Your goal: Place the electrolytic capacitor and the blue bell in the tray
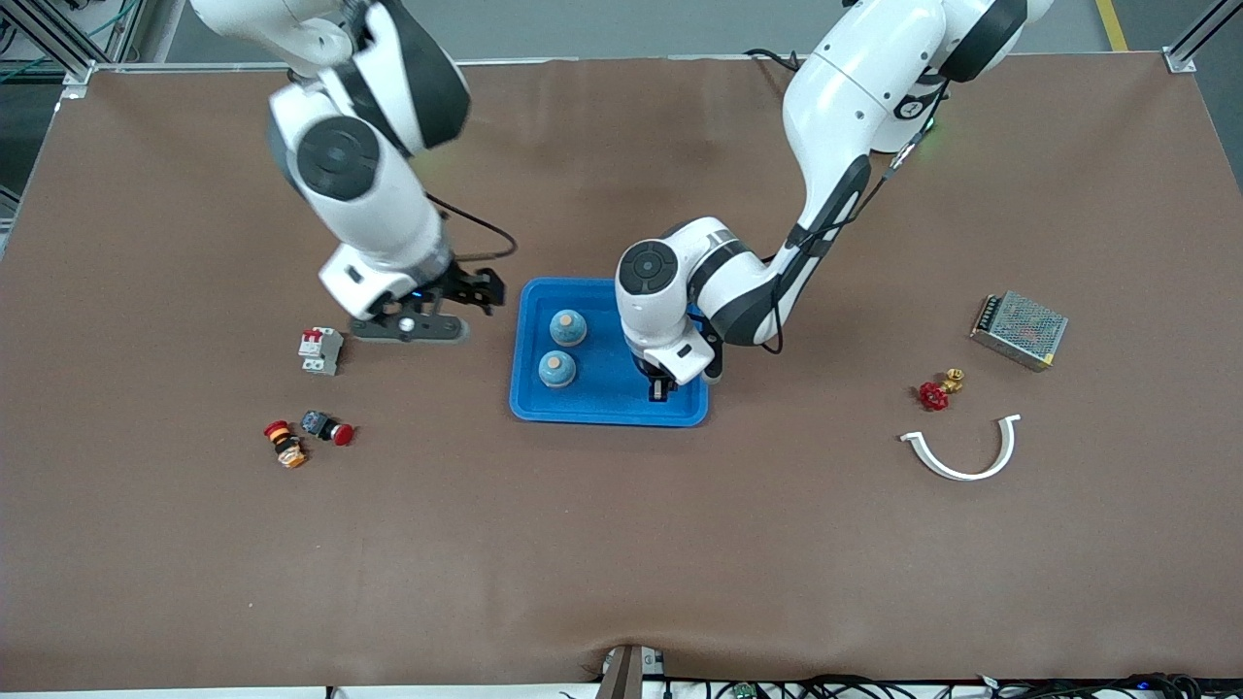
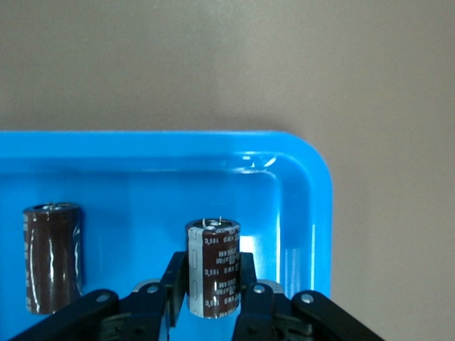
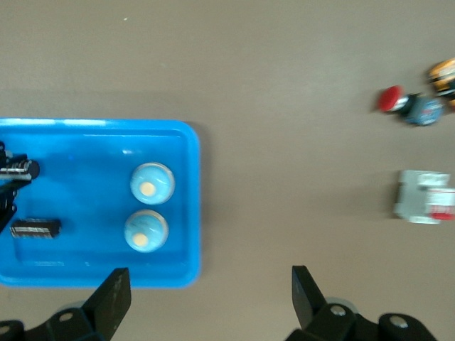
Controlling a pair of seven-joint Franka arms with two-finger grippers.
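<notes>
Front view: the blue tray (image 1: 592, 403) sits mid-worktop (image 1: 621, 544) with two blue bells (image 1: 567, 327) (image 1: 557, 369) standing in it, one nearer the camera than the other. The left gripper (image 1: 661, 391) is down in the tray, at its end toward the left arm's side; what it holds is hidden here by the wrist. The right gripper (image 1: 442, 316) hangs over bare worktop just beside the tray, toward the right arm's end, and is moving fast. Near it lie a small white and red breaker (image 1: 320, 349), a red push button (image 1: 328, 427) and an orange and red part (image 1: 284, 444). Toward the left arm's end lie a metal mesh box (image 1: 1019, 329), a red and brass valve (image 1: 938, 390) and a white curved strip (image 1: 961, 451). Left wrist view: the left fingers (image 2: 249, 284) are closed on a brown capacitor (image 2: 213, 268), on its side, with the tray floor (image 2: 142, 185) beneath and one rounded corner of the tray near; whether it touches the floor cannot be told. A second brown capacitor (image 2: 52, 257) lies apart from it in the tray. Right wrist view: the right fingers (image 3: 110, 298) stand wide open with nothing between them, over the worktop by the tray rim (image 3: 195, 206); both bells, the breaker (image 3: 425, 197) and the push button (image 3: 407, 105) show.
</notes>
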